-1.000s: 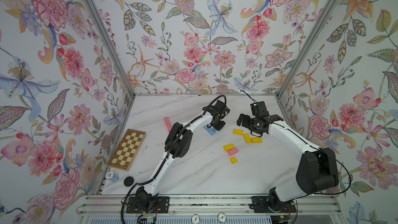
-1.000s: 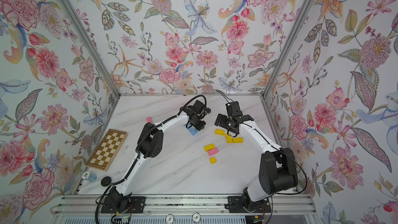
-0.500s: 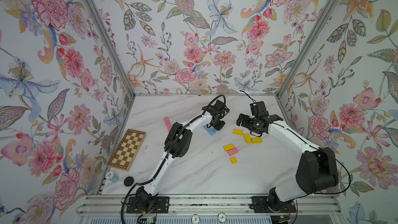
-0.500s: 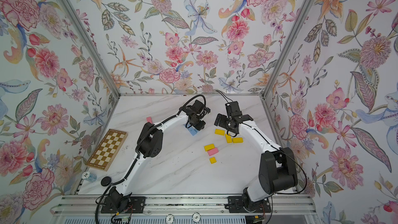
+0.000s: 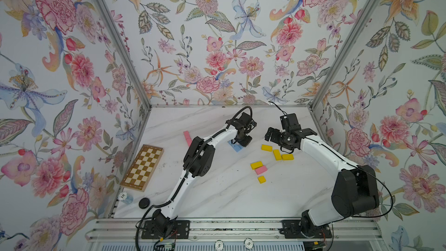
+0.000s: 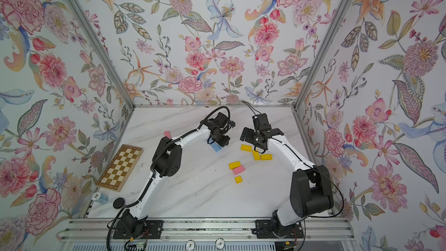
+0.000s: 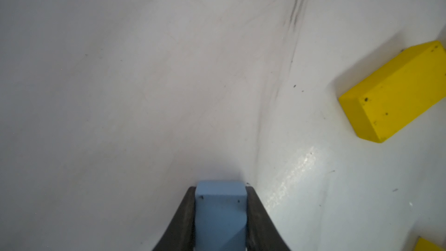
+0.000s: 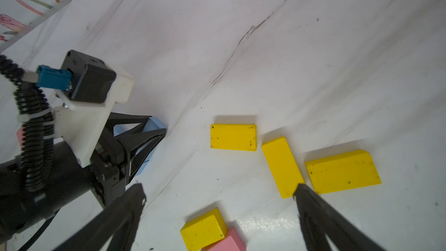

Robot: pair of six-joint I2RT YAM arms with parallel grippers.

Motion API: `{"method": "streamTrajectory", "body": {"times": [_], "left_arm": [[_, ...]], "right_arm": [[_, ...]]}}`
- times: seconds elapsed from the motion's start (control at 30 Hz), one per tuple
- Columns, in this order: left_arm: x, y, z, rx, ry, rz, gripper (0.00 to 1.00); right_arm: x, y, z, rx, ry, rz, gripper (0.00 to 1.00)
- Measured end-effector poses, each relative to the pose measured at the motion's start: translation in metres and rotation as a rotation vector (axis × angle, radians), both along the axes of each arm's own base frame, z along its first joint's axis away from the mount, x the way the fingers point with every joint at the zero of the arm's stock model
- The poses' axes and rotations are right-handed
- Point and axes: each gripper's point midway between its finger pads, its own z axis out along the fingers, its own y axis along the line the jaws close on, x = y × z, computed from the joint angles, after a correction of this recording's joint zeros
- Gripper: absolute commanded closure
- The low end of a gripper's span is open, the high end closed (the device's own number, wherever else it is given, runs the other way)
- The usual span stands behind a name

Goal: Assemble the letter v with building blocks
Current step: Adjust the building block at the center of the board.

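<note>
My left gripper [image 5: 242, 141] [image 7: 220, 189] is shut on a light blue block [image 5: 236, 146] [image 7: 220, 211] that sits low at the marble table [image 5: 217, 196], at the back middle. My right gripper [image 5: 283, 144] [image 8: 220, 189] hangs open with nothing between its fingers, over three yellow blocks [image 5: 266, 148] [image 5: 277, 154] [image 5: 287, 157]. In the right wrist view these are yellow blocks [image 8: 233, 137] [image 8: 282, 165] [image 8: 342, 171]. Nearer the front lie a yellow block [image 5: 256, 165], a pink block [image 5: 261, 169] and a small yellow block [image 5: 261, 179] in a slanted row. Another pink block [image 5: 186, 137] lies far left, partly behind the left arm.
A brown-and-cream checkered board [image 5: 142, 167] [image 6: 120, 166] lies at the table's left edge. A stack of poker chips [image 5: 125, 197] and a black disc [image 5: 144, 203] sit at the front left corner. Floral walls close in the left, back and right sides.
</note>
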Motion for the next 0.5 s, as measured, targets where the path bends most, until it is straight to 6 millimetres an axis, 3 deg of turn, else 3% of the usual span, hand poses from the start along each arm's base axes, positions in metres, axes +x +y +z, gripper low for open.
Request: {"method": "streamTrajectory", "body": {"times": [0.2, 0.5], "left_arm": [[0.0, 0.0, 0.0002, 0.0, 0.0, 0.0, 0.78], [-0.0004, -0.0005, 0.0003, -0.002, 0.001, -0.003, 0.56]], "right_arm": [[0.0, 0.0, 0.0, 0.0, 0.0, 0.0, 0.01], [0.0002, -0.0006, 0.0, -0.003, -0.001, -0.002, 0.01]]}}
